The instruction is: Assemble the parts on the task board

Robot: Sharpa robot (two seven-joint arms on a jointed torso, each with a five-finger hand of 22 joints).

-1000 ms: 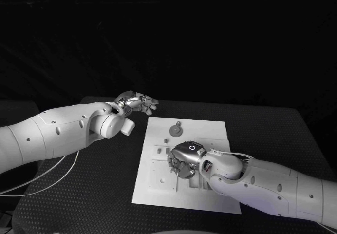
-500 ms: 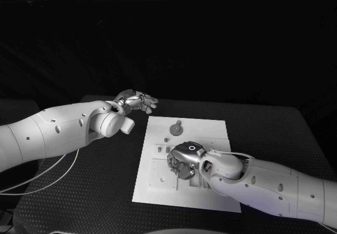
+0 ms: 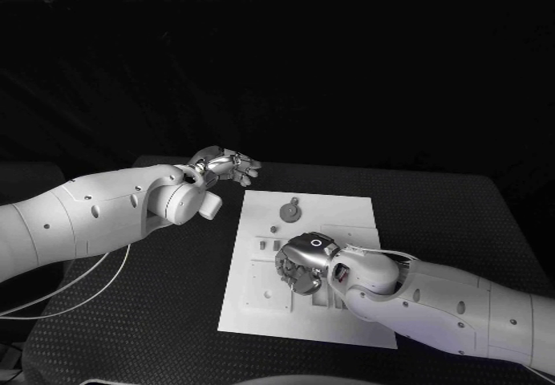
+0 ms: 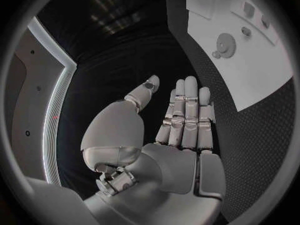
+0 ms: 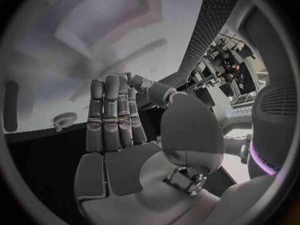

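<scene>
The white task board lies in the lower middle of the head view, on the black table, its long side running from the frame's centre down toward the bottom edge. Near the board's upper end sits a round, gear-like part with a small tab above it; the same toothed part appears in the upper right of the left wrist view, resting flat on the board. The right hand is over the middle of the board, palm down; in its own wrist view the fingers are bent side by side and the thumb tip closes against the index fingertip, so it is most likely pinching a small part. The left hand is in the upper left of centre, off the board beyond its top-left corner, above the table; its fingers are extended and it grasps nothing.
</scene>
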